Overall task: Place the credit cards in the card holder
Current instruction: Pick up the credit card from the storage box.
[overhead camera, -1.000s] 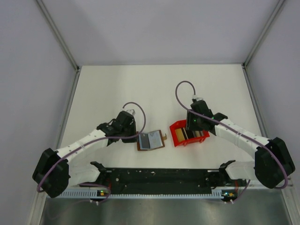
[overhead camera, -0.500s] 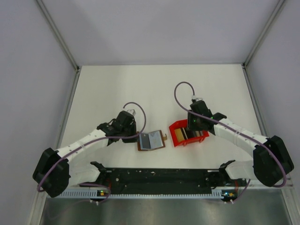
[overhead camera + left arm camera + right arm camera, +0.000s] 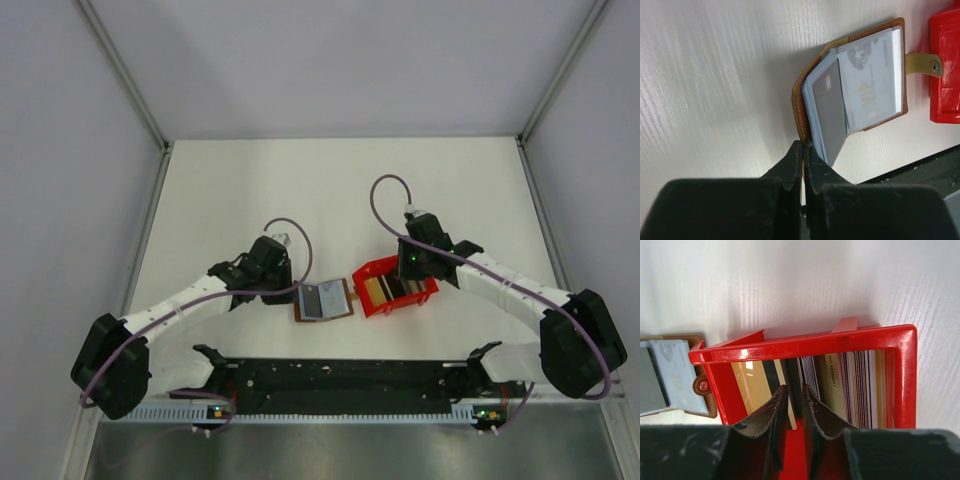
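The brown card holder [image 3: 322, 300] lies open on the white table, and a grey card [image 3: 830, 110] sits in its clear sleeves [image 3: 870, 80]. My left gripper [image 3: 803, 145] is shut on the holder's brown cover edge at its near left corner. Several credit cards [image 3: 860, 385] stand on edge in a red box [image 3: 805, 345]. A gold card [image 3: 752, 385] leans at their left. My right gripper [image 3: 795, 390] reaches down into the box. Its jaws stand a narrow gap apart on either side of a dark card [image 3: 796, 372].
The red box [image 3: 395, 285] sits just right of the card holder, almost touching its snap tab [image 3: 922, 64]. The black frame [image 3: 340, 375] of the arm mounts runs along the near table edge. White walls enclose the table on three sides.
The right gripper's jaws have narrowed around the dark card. The red box has slid left and turned slightly toward the card holder. The left gripper has not moved.
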`<state>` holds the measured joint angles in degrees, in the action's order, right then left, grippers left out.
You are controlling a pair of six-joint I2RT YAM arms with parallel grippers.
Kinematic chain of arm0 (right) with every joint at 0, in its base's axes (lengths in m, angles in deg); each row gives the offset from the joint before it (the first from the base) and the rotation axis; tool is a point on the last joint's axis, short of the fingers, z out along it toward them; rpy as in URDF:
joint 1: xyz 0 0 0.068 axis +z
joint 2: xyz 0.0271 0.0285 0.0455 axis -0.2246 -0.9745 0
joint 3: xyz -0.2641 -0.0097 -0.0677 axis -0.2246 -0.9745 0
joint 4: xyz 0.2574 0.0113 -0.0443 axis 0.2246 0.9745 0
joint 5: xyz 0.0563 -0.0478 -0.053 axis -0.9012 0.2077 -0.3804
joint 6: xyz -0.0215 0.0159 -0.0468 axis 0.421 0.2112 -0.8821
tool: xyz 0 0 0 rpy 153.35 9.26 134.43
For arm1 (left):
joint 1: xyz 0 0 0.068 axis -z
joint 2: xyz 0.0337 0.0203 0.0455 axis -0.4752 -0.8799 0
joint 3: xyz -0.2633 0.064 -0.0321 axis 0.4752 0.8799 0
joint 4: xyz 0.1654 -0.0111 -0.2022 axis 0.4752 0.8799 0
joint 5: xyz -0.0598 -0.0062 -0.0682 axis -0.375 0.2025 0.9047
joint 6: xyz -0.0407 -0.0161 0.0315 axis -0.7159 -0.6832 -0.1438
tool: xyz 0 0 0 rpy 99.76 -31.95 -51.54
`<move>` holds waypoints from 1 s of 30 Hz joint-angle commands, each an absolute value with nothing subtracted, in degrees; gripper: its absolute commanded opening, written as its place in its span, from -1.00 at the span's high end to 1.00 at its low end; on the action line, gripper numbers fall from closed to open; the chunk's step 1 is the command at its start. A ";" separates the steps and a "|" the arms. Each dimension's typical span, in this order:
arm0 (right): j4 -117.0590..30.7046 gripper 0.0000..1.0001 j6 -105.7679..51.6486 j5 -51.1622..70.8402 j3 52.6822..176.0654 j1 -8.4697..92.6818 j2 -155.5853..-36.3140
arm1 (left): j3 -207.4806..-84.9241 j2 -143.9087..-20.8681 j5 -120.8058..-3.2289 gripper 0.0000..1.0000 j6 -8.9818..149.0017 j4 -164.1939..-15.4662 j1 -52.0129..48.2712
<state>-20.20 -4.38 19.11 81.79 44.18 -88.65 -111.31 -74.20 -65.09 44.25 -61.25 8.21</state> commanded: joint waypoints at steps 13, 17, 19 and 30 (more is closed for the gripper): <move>-21.27 0.78 -5.75 10.98 82.07 43.74 -88.78 | -110.95 -75.10 -63.60 1.00 43.97 -65.23 8.19; -21.89 0.78 -5.66 10.01 81.81 43.74 -89.40 | -110.86 -75.18 -63.60 1.00 43.88 -65.31 8.19; -21.97 0.78 -6.01 9.40 81.81 43.83 -89.84 | -110.77 -75.19 -63.42 1.00 43.89 -65.40 8.28; -23.03 0.82 -5.40 5.00 82.16 44.27 -90.81 | -110.59 -75.54 -63.07 1.00 43.62 -66.19 8.28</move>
<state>-21.97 -5.34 8.77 81.77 44.20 -90.57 -110.96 -75.03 -63.84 44.18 -63.32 8.21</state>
